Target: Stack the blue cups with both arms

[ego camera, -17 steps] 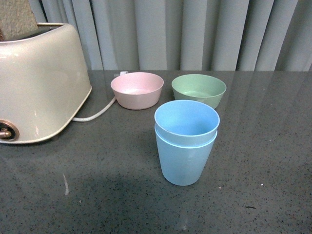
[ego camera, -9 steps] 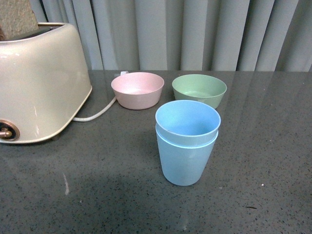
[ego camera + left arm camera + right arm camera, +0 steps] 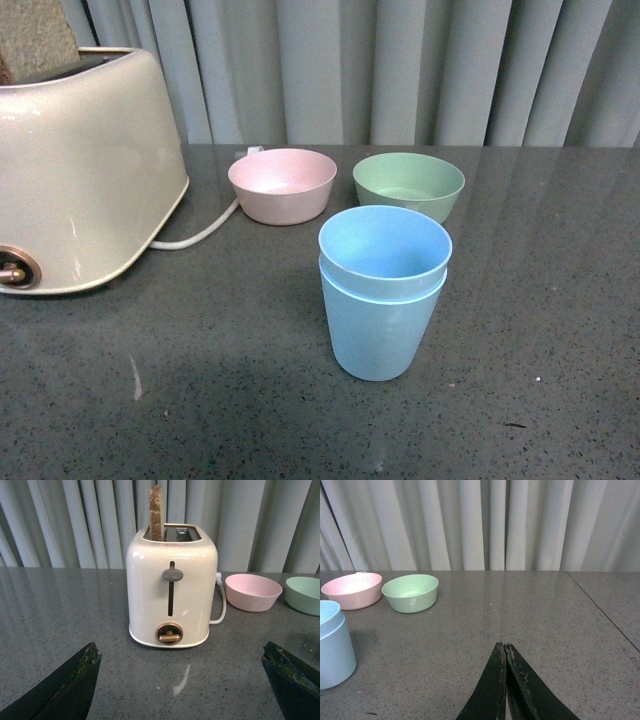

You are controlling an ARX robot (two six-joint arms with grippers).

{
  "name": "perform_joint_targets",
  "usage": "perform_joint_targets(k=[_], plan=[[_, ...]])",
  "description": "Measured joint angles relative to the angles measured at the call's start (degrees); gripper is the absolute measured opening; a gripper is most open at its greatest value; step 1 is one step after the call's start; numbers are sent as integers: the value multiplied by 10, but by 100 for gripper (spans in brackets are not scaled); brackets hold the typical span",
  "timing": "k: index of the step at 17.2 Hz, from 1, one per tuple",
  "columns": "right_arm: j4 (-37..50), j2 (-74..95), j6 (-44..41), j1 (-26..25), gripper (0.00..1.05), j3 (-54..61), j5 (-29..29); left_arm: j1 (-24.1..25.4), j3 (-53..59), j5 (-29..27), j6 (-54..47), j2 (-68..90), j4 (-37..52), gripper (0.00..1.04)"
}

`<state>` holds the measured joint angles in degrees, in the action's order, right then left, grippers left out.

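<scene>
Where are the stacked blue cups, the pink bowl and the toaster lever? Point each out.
blue cups [image 3: 380,325], front view, side wall of the outer cup.
pink bowl [image 3: 281,195], front view, outer wall.
toaster lever [image 3: 172,574], left wrist view, grey knob.

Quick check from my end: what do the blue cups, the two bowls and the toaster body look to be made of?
Blue cups: likely matte plastic, with a soft, even sheen and thin rims. Pink bowl and green bowl: probably the same matte plastic, though melamine is possible. Toaster: glossy cream shell showing sharp highlights, either painted metal or plastic; its knob looks coppery.
</scene>
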<state>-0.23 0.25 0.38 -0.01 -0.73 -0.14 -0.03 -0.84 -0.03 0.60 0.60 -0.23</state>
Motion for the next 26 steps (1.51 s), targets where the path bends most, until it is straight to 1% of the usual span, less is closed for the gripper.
perform_joint_targets(k=[1,5,9,11,26], plan=[[0,0,0,0,7,0,0,0,0,0,0,0,0,98],[0,0,0,0,51,0,0,0,0,0,0,0,0,98],[0,0,0,0,99,0,0,0,0,0,0,0,0,98],[0,0,0,0,98,0,0,0,0,0,0,0,0,98],[0,0,0,0,98,0,0,0,0,0,0,0,0,98]])
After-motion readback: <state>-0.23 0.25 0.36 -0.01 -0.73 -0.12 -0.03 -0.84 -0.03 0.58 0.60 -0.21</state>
